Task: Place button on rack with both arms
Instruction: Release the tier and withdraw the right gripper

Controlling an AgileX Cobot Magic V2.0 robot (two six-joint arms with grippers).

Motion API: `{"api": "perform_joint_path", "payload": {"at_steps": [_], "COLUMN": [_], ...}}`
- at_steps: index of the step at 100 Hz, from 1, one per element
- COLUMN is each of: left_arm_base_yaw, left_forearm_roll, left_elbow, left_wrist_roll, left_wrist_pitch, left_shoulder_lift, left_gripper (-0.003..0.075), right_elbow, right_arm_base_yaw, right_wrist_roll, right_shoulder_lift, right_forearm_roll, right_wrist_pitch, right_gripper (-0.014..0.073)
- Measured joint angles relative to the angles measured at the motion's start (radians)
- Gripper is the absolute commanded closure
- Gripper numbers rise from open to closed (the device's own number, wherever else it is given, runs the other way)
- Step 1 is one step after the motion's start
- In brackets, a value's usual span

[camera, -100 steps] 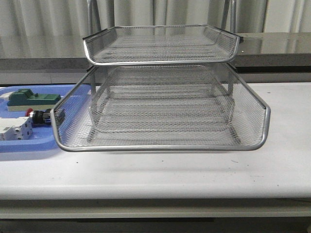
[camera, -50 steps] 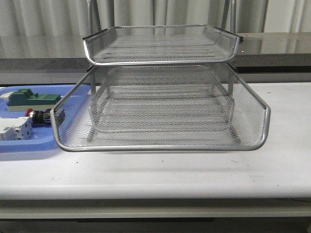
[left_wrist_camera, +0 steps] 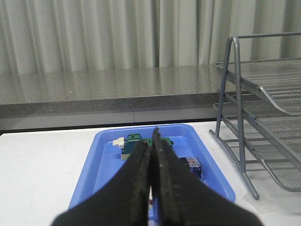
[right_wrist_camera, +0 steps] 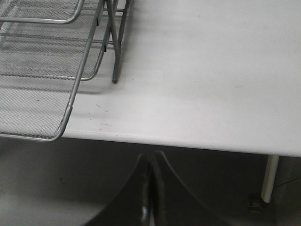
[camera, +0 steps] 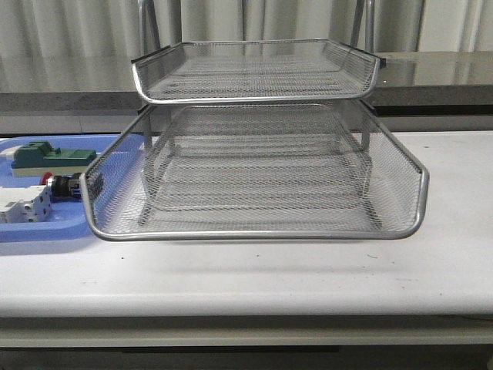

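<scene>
Both pincers are closed on nothing. Seen from the left wrist, the left pincer (left_wrist_camera: 153,141) has its black fingers pressed together along their whole length, and it hangs short of the near end of the blue plastic tray (left_wrist_camera: 101,160). Seen from the right wrist, the right pincer (right_wrist_camera: 150,162) is likewise pinched together, and it sits out past the front edge of the white counter (right_wrist_camera: 211,70), over the dark floor. Neither arm appears in the front view.

The button (camera: 63,185) lies on its side in the blue plastic tray (camera: 38,231) near the counter's left edge, red cap pointing left, its right end hidden behind the mesh wall of the rack (camera: 254,139). Just behind it in the tray is a green block (camera: 48,157), and just in front of it a white breaker (camera: 23,206). From the left wrist the green block (left_wrist_camera: 134,141) shows beyond the fingers, with a blue part (left_wrist_camera: 194,163) beside them.

The rack stands in the middle of the counter. One lower wire-mesh tray is slid forward toward the front edge, and its left corner overlaps the blue tray in the front view.
</scene>
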Motion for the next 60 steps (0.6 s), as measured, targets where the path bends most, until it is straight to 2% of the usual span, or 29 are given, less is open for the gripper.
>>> {"api": "perform_joint_path", "payload": {"at_steps": [27,41,60], "left_arm_base_yaw": [0.0,0.0,0.0], "left_forearm_roll": [0.0,-0.003,-0.107], "left_elbow": [0.0,0.0,-0.036], "left_wrist_roll": [0.0,0.0,0.0], "left_wrist_pitch": [-0.016,-0.084,-0.047], "left_shoulder_lift": [0.0,0.0,0.0], "left_gripper": [0.074,0.074,0.074], "right_elbow": [0.0,0.0,0.0], "right_arm_base_yaw": [0.0,0.0,0.0], "right_wrist_roll": [0.0,0.0,0.0], "right_shoulder_lift": [0.0,0.0,0.0], "right_forearm_roll": [0.0,0.0,0.0], "right_wrist_pitch": [0.0,0.0,0.0], "right_gripper": [0.0663,0.0663,0.0663]}}
